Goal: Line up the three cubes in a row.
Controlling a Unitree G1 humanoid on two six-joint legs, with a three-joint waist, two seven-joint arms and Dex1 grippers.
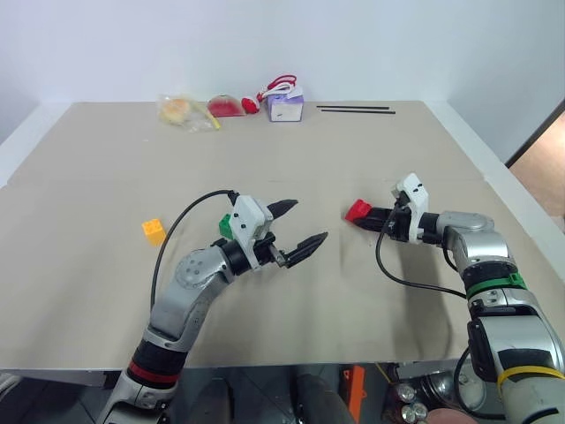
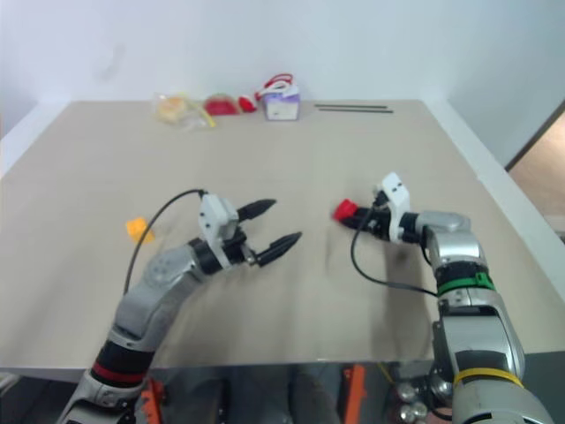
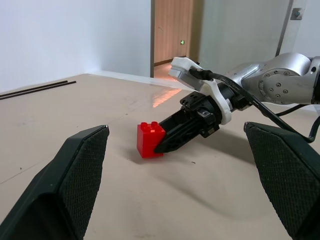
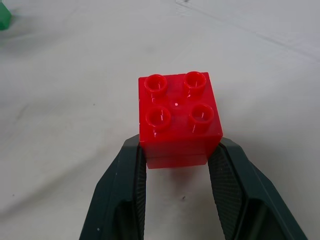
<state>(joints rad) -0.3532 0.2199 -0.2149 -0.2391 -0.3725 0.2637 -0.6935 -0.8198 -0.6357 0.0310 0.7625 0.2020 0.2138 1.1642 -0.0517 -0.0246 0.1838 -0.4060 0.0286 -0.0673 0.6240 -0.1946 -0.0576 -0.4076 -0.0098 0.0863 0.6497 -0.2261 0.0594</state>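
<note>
Left eye view: beige table point(image 1: 291, 159), white wall point(image 1: 353, 44) behind.

Cube in right gripper point(image 4: 178, 155): cube point(image 4: 178, 117) sits right of the table point(image 1: 371, 327) centre.
Second cube point(image 1: 226, 224): near the centre, behind the left gripper point(image 1: 300, 227).
Third cube point(image 1: 154, 230): nearer the left edge.
Box point(image 1: 285, 105): at the far edge.

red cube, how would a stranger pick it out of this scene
On the tan table, look to the robot's right side, where the right gripper is shut on the red cube. It has four studs on top, and unlike the green cube and orange-yellow cube, it sits between black fingers.
</note>
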